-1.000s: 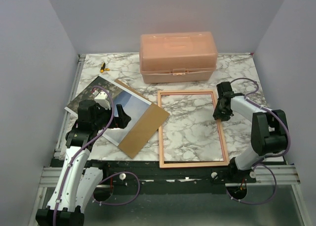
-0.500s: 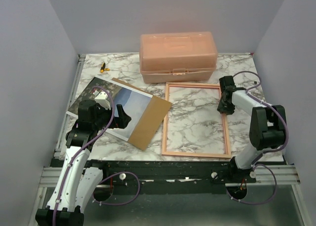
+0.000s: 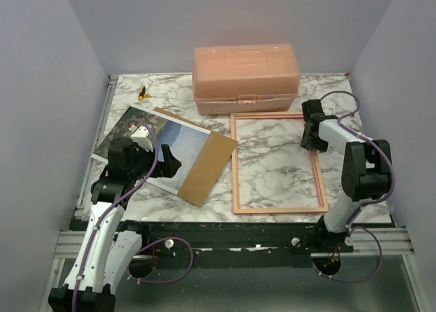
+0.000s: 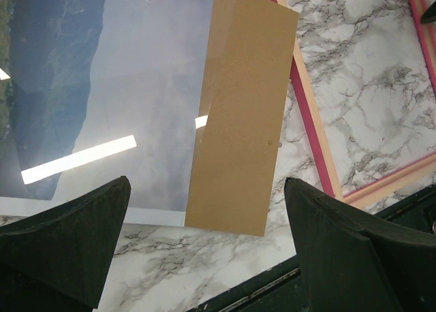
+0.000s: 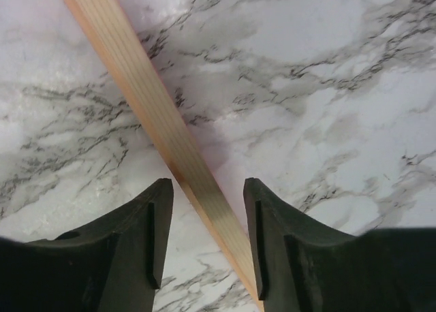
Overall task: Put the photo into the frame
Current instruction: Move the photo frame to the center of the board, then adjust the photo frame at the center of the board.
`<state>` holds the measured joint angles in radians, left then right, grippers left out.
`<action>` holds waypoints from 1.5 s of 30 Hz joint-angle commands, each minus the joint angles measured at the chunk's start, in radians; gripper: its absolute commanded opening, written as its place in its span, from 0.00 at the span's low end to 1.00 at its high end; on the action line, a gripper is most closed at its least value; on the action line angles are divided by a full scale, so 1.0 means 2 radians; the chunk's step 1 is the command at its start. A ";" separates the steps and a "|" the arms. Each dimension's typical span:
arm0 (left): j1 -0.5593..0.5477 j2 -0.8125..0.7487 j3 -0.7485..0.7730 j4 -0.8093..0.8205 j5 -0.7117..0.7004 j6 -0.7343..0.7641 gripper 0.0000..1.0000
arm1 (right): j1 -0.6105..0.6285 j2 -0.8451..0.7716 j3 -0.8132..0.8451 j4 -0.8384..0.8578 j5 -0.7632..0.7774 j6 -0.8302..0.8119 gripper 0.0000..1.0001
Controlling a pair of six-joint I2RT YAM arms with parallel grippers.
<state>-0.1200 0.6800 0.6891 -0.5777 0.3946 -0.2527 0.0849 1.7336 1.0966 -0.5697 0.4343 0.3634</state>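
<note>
While the frame (image 3: 278, 163) lies flat, the right gripper (image 5: 208, 220) straddles its right rail, fingers either side – grip unclear. Left gripper (image 4: 204, 247) hovers open over the photo (image 4: 109, 101), arm bent.

Marble-patterned table (image 3: 272, 169), white with grey veins. Lying flat on it: the frame (image 3: 276, 163), right rail between the right gripper (image 3: 310, 136) fingers; the photo (image 3: 153, 145) under the left gripper (image 3: 163, 165); brown backing board (image 3: 203, 167) overlapping the photo's edge, just left of the frame. Beyond the frame, a salmon-pink lidded box (image 3: 245, 78); far-left, a small yellow-and-black object (image 3: 142, 92).
</note>
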 commanded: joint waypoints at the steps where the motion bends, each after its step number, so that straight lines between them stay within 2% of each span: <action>1: -0.003 -0.001 -0.003 0.000 -0.008 0.005 0.98 | -0.006 0.017 0.027 0.005 0.073 0.009 0.61; 2: -0.002 -0.001 -0.003 0.000 -0.008 0.005 0.99 | -0.006 0.019 0.030 0.004 0.076 0.011 0.71; 4: -0.003 0.000 -0.003 0.000 -0.008 0.005 0.98 | -0.006 0.019 0.034 -0.001 0.074 0.011 0.79; 8: -0.004 0.001 -0.003 0.001 -0.007 0.005 0.99 | -0.006 -0.003 0.039 -0.018 0.044 0.012 0.82; 14: -0.005 0.009 -0.001 0.001 0.000 0.005 0.99 | -0.002 -0.070 0.006 -0.022 -0.089 0.019 0.89; 17: -0.005 0.012 0.000 0.000 0.000 0.005 0.98 | 0.015 -0.098 -0.017 -0.015 -0.151 0.042 0.96; 20: -0.005 0.014 0.000 0.002 0.002 0.005 0.99 | 0.061 -0.104 -0.027 -0.012 -0.181 0.071 0.98; 27: -0.007 0.017 0.001 0.000 0.004 0.004 0.99 | 0.230 -0.052 0.005 -0.003 -0.174 0.139 0.98; 33: -0.007 0.014 0.001 0.000 0.001 0.004 0.98 | 0.322 0.023 0.063 0.011 -0.177 0.172 0.97; 39: -0.009 0.010 0.000 -0.001 0.000 0.004 0.99 | 0.370 0.081 0.102 0.002 -0.150 0.187 0.92; 45: -0.010 0.009 0.000 0.000 -0.002 0.004 0.99 | 0.373 0.099 0.081 -0.013 -0.105 0.200 0.72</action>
<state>-0.1333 0.7105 0.6891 -0.5781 0.3943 -0.2531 0.8326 1.9045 1.2827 -0.5560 0.1234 0.7300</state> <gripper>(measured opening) 0.986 0.778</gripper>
